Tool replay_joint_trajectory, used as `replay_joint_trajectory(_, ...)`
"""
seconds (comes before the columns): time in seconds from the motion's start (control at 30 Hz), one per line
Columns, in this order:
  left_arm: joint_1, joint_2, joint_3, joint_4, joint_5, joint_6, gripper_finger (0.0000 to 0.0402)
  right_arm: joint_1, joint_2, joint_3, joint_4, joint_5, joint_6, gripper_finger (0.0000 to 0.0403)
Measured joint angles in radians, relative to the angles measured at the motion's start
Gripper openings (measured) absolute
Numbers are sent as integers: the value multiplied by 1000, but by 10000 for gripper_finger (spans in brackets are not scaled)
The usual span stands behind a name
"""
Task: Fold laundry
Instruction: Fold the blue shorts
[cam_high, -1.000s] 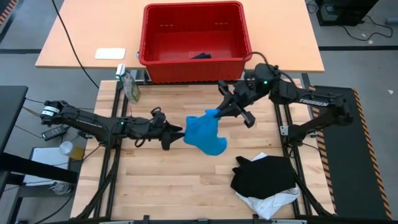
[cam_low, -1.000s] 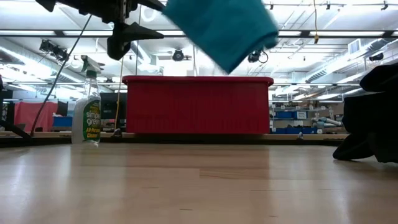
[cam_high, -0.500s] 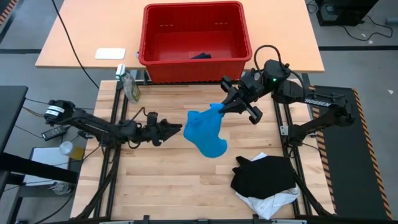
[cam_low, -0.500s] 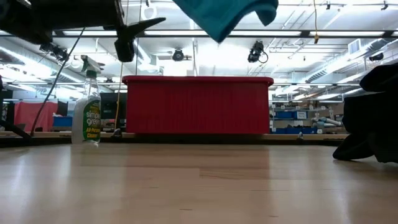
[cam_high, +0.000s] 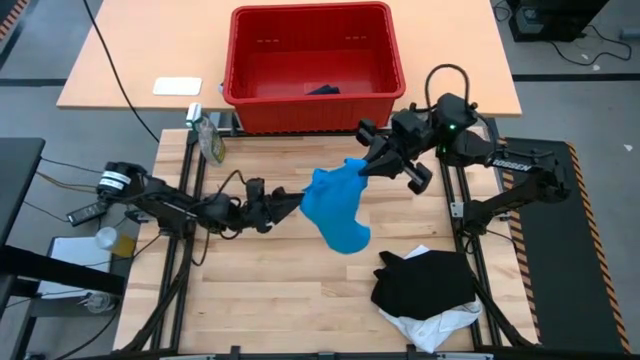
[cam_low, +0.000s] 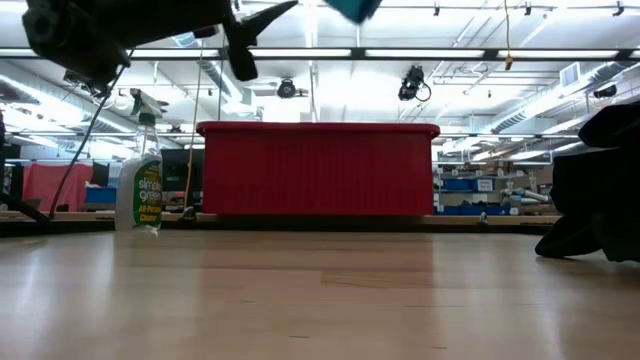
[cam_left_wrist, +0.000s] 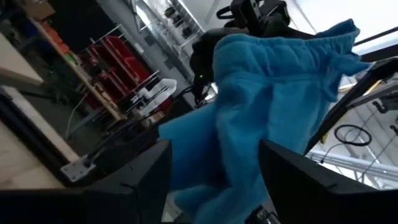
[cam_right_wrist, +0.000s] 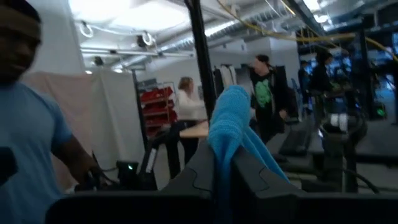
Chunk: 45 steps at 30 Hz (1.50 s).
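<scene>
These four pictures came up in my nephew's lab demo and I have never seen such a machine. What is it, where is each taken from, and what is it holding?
It is a robot with two dark arms at a wooden table, folding laundry. One picture looks straight down, one looks level across the tabletop, and two come from cameras on the arms' wrists.

The right tool is shut on a corner of the bright blue garment and holds it in the air. The left tool is open, right at the cloth's edge; its wrist view shows the cloth between its fingers.

A black garment lies on a white one at the table's corner. Behind stand a red basket and a spray bottle.
</scene>
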Motion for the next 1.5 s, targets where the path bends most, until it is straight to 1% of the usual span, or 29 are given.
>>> replay_joint_trajectory(0.1, 9, 22, 22, 0, 9, -10, 240, 9, 0, 0, 56, -17, 34, 26)
replay_joint_trajectory(0.23, 22, 54, 76, 5, 70, -51, 240, 12, -1, 0, 91, -19, 55, 26)
replay_joint_trajectory(0.57, 24, 74, 253, 9, 249, -24, 240, 11, 0, 0, 101, -17, 49, 26)
replay_joint_trajectory(0.67, 25, 75, 279, -12, 290, -15, 240, 11, 0, 0, 109, -18, 48, 26)
replay_joint_trajectory(0.8, 25, 75, 274, -37, 298, -4, 240, 12, 0, 0, 131, -25, 55, 26)
replay_joint_trajectory(0.97, 25, 76, 244, -168, 297, 0, 240, 12, 0, 0, 170, -55, 115, 26)
replay_joint_trajectory(1.07, 24, 84, 222, -179, 268, 1, 240, 24, 0, 0, 184, -81, 144, 26)
replay_joint_trajectory(1.17, 39, 115, 217, -129, 241, 2, 240, 39, 0, 0, 185, -95, 152, 26)
replay_joint_trajectory(1.4, 68, 237, 219, 124, 245, -53, 240, 50, 0, 0, 185, -88, 152, 26)
replay_joint_trajectory(1.5, 66, 275, 237, 134, 259, -92, 240, 50, 0, 0, 197, -62, 150, 26)
